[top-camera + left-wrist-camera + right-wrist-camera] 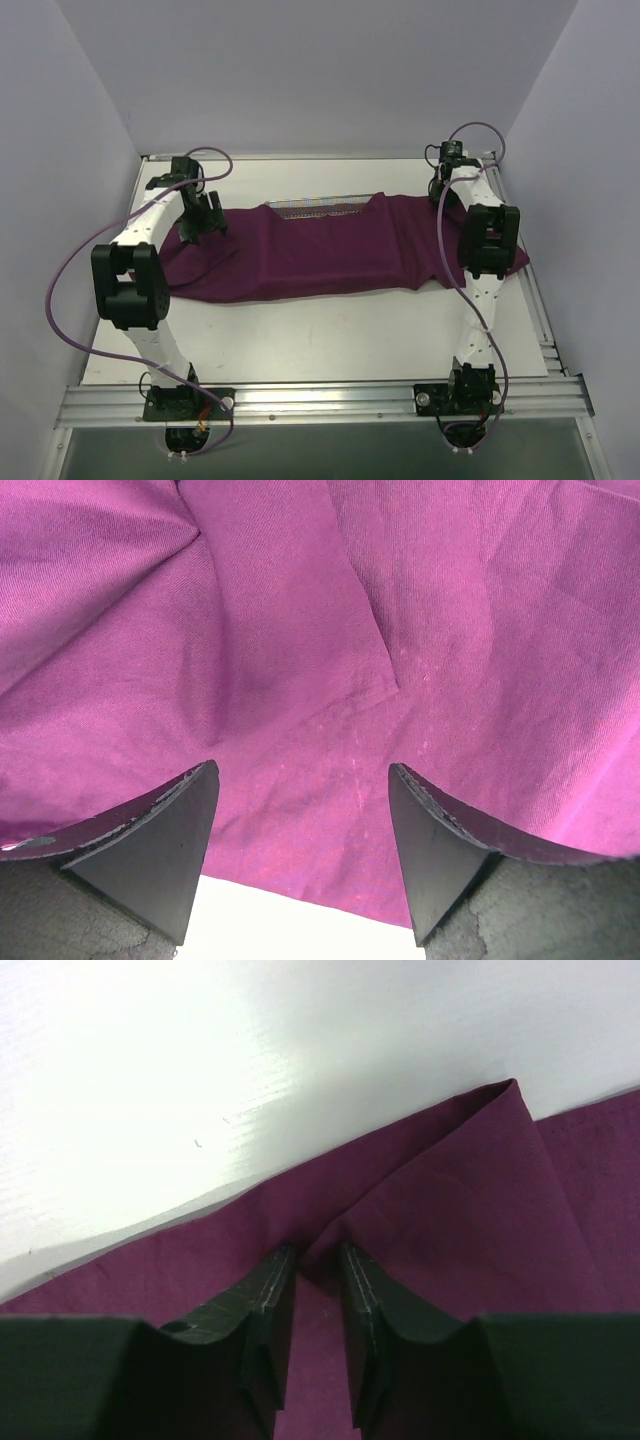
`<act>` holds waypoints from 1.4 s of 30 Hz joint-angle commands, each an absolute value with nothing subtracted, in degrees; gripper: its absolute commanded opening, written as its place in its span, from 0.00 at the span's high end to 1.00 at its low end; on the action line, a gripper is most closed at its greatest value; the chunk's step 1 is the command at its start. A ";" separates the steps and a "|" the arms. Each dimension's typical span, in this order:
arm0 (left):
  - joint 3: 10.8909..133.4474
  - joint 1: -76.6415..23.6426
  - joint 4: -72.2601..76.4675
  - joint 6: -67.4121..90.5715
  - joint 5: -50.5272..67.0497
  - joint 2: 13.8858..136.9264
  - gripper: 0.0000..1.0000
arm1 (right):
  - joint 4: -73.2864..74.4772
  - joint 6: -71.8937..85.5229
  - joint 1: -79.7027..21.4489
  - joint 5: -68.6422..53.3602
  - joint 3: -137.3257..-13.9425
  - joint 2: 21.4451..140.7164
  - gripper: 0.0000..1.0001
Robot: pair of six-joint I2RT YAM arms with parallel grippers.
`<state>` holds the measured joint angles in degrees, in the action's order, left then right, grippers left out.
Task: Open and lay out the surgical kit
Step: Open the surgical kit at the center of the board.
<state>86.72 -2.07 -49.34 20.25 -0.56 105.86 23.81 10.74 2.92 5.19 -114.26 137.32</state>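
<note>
The dark purple cloth wrap (320,250) lies spread wide across the table's far half. A strip of the silver wire-mesh tray (325,206) shows at its far edge; no instruments are visible. My left gripper (205,225) hovers over the cloth's left part. In the left wrist view it (302,768) is open with only cloth (300,610) beneath, near the cloth's edge. My right gripper (440,190) is at the cloth's far right end. In the right wrist view its jaws (315,1250) stand narrow, pinching a raised fold of cloth (450,1190).
White table surface (320,335) lies in front of the cloth, and more of it (150,1090) shows beyond the cloth's corner. White walls enclose three sides. A metal rail (320,398) runs along the near edge by the arm bases.
</note>
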 commanded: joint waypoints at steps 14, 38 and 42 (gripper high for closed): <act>86.31 -2.11 -50.10 18.63 3.08 103.10 0.34 | 26.46 10.11 3.34 7.03 -114.79 133.60 1.00; 92.81 -8.08 -50.01 18.54 -2.81 113.46 0.36 | 31.03 16.96 3.16 -3.25 -110.57 120.85 1.00; 94.57 -8.61 -49.92 18.72 -2.37 116.09 0.36 | 30.15 16.96 3.25 -3.25 -108.20 119.71 1.00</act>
